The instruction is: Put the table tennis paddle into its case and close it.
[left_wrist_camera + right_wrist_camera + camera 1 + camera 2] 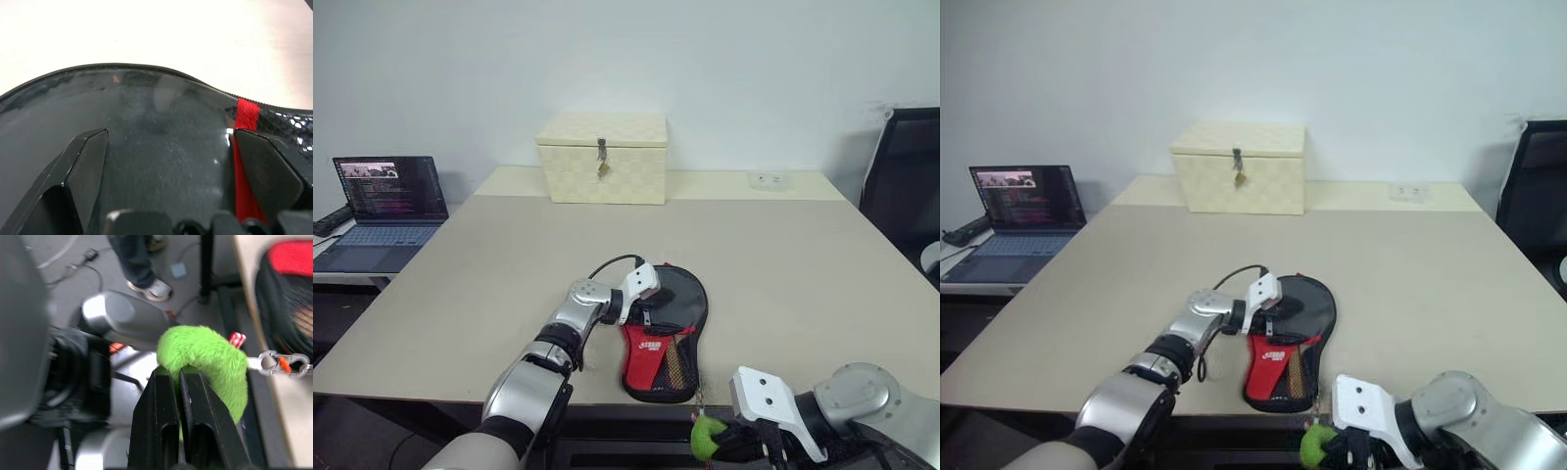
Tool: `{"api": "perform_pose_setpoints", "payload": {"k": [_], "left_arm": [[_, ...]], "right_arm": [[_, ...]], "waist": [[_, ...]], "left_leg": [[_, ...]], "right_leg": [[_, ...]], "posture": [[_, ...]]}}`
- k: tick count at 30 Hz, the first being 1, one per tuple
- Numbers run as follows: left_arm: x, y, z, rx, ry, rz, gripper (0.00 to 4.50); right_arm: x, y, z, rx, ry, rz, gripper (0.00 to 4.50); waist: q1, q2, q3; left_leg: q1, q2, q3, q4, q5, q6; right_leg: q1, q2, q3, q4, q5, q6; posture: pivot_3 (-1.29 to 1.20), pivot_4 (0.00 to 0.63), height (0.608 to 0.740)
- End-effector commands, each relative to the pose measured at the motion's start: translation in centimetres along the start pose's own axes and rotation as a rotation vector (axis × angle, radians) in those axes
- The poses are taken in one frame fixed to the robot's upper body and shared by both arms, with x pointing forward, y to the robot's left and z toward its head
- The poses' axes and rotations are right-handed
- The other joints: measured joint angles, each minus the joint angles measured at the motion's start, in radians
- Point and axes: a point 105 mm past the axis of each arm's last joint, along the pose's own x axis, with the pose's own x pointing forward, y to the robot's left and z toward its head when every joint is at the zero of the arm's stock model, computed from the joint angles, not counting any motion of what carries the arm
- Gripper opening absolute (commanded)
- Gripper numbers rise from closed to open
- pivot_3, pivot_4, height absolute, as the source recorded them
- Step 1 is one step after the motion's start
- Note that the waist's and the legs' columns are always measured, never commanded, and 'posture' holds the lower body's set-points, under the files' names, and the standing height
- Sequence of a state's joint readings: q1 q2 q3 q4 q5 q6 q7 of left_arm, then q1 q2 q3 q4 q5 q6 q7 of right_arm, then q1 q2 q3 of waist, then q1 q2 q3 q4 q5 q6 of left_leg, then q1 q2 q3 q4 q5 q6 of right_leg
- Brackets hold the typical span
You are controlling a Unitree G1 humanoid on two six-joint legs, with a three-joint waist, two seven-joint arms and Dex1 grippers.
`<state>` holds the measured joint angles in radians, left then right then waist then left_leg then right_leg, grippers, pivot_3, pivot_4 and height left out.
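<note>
One case [666, 333], one cream box [603, 157].

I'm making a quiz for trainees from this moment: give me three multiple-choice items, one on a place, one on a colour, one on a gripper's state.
1. Where does the case lie?
A. near table edge
B. on the laptop
C. beside the box

2. What colour is the fluffy pull?
A. blue
B. green
C. white

3. How is the right gripper?
A. wide open
B. shut on the paddle
C. shut on the pull

Key: 1 A, it lies by the near edge of the table, far from the box. 2 B, bright green fur. 3 C, its fingers pinch the fur.
</note>
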<state>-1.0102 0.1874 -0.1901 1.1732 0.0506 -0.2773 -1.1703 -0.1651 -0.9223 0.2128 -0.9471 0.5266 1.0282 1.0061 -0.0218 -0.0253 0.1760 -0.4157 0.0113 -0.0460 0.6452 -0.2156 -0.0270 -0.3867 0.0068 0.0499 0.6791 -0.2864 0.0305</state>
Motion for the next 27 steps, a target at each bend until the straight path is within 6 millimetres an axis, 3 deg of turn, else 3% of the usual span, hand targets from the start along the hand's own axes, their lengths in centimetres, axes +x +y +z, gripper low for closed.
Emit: {"api": "perform_pose_setpoints", "payload": {"k": [1, 5, 8, 11, 17, 23, 27], "left_arm": [[1.1, -1.1, -1.3, -0.002, 0.073, -0.039, 4.5], [1.3, -0.9, -1.1, 0.008, 0.073, -0.033, 4.5], [1.2, -1.0, -1.2, 0.009, 0.072, -0.035, 4.5], [0.8, -0.8, -1.4, 0.004, 0.069, -0.026, 4.5], [-0.6, -0.5, -2.3, -0.006, 0.063, 0.01, 4.5], [-2.6, 0.3, -2.2, -0.014, 0.006, 0.082, 4.5], [-4.9, 1.2, -0.4, 0.025, -0.071, 0.138, 4.5]], "right_arm": [[0.4, 2.5, 1.4, -0.03, -0.049, 0.097, 0.06], [0.9, 2.8, 1.9, -0.026, -0.081, 0.108, 0.06], [1.2, 1.6, 1.5, -0.019, -0.062, 0.04, 0.06], [0.7, -0.3, 1.5, 0.005, -0.068, -0.028, 0.7], [-0.8, -2.9, 2.1, -0.004, -0.085, -0.113, 2.76], [-4.0, -9.5, 2.2, -0.026, -0.163, -0.363, 2.76], [-5.4, -13.2, 2.3, -0.058, -0.241, -0.465, 2.76]], "waist": [[0.0, 0.0, 0.0], [0.0, 0.0, 0.0], [0.0, 0.0, 0.0], [-0.002, 0.0, 0.0], [-0.006, 0.0, 0.0], [-0.015, 0.0, 0.0], [-0.023, 0.0, 0.0]], "left_leg": [[0.0, 0.0, -0.001, 0.0, 0.0, 0.0], [-0.001, 0.0, -0.003, 0.0, 0.0, 0.0], [-0.001, 0.0, -0.004, 0.0, 0.0, 0.0], [-0.001, 0.0, -0.004, 0.0, 0.0, 0.0], [0.0, 0.0, -0.004, 0.0, 0.0, 0.0], [0.002, 0.001, -0.003, 0.0, 0.0, 0.0], [0.002, 0.002, -0.003, -0.001, 0.0, 0.0]], "right_leg": [[0.0, 0.0, -0.001, 0.0, 0.0, 0.0], [0.0, -0.001, -0.003, 0.0, 0.0, -0.001], [0.0, -0.001, -0.004, 0.0, -0.001, -0.002], [0.0, -0.001, -0.005, 0.0, -0.001, -0.002], [0.001, 0.0, -0.005, 0.001, -0.001, -0.002], [0.001, 0.0, -0.004, 0.002, -0.001, -0.002], [0.0, 0.001, -0.004, 0.003, -0.001, -0.003]], "posture": [[0.0, 0.15, 0.74], [0.0, 0.15, 0.74], [0.0, 0.15, 0.74], [0.0, 0.15, 0.74], [0.0, 0.15, 0.74], [0.0, 0.15, 0.74], [0.0, 0.15, 0.74]]}}
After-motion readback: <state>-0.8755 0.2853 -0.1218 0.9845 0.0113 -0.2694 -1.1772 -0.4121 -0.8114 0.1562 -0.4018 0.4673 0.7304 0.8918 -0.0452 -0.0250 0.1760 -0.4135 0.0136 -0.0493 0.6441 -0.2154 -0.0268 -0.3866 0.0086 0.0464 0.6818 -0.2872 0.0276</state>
